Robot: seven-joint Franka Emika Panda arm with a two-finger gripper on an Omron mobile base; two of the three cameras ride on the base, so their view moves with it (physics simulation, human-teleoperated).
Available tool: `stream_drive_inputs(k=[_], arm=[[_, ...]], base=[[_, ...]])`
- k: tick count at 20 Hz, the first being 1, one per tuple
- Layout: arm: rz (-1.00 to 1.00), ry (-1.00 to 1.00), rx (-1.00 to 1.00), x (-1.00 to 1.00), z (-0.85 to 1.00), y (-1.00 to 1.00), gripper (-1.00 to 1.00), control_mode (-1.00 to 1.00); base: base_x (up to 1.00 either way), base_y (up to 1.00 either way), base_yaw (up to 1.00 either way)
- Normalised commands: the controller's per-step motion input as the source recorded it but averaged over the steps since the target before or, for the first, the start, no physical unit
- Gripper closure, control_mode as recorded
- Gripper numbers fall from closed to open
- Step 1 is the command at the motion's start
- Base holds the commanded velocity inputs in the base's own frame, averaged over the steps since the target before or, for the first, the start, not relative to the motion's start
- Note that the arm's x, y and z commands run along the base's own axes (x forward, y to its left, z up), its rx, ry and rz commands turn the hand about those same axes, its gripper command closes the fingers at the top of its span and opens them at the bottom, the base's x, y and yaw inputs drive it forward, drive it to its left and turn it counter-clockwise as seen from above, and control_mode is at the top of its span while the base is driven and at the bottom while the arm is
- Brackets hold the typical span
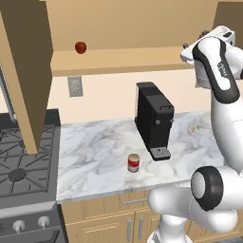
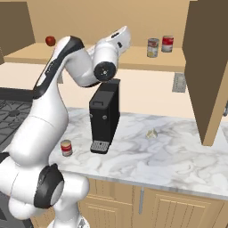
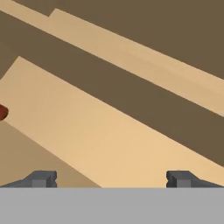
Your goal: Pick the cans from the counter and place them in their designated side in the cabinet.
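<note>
A can [image 1: 134, 163] with a red label and pale top stands on the marble counter [image 1: 95, 156], in front of the coffee machine; it also shows as the can [image 2: 66, 148] in the right base view. On the cabinet shelf [image 2: 133, 60] a grey can [image 2: 152, 47] with a red and yellow label stands beside a red-and-grey can [image 2: 167, 43] at the right end. My gripper [image 3: 111, 178] is open and holds nothing, its fingertips [image 3: 41, 178] wide apart, facing tan cabinet boards. The hand [image 2: 121, 36] is raised at shelf height, left of those two cans.
A black coffee machine [image 2: 104, 116] stands mid-counter under my arm. A red ball-like fruit [image 1: 80, 47] sits at the shelf's left end. An open brown cabinet door [image 2: 209, 67] hangs at the right, another door [image 1: 26, 71] at the left. The gas stove [image 1: 23, 161] borders the counter's left.
</note>
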Motion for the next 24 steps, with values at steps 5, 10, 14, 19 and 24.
stream_drive_inputs(k=[5, 10, 14, 19, 24], arm=[[-0.04, 0.01, -0.01, -0.61, -0.10, 0.26, -1.00, -1.00], [0.00, 0.13, -0.08, -0.60, -0.07, 0.17, -1.00, -1.00], [0.00, 0.25, -0.12, -0.58, -0.03, 0.09, -1.00, -1.00], [0.00, 0.32, -0.12, -0.49, -0.11, 0.12, -1.00, -1.00], [0.00, 0.36, -0.12, -0.15, -0.28, 0.19, -1.00, -1.00]], base=[[0.00, 0.00, 0.00], [0.00, 0.00, 0.00], [0.00, 0.00, 0.00], [0.00, 0.00, 0.00], [0.00, 0.00, 0.00]])
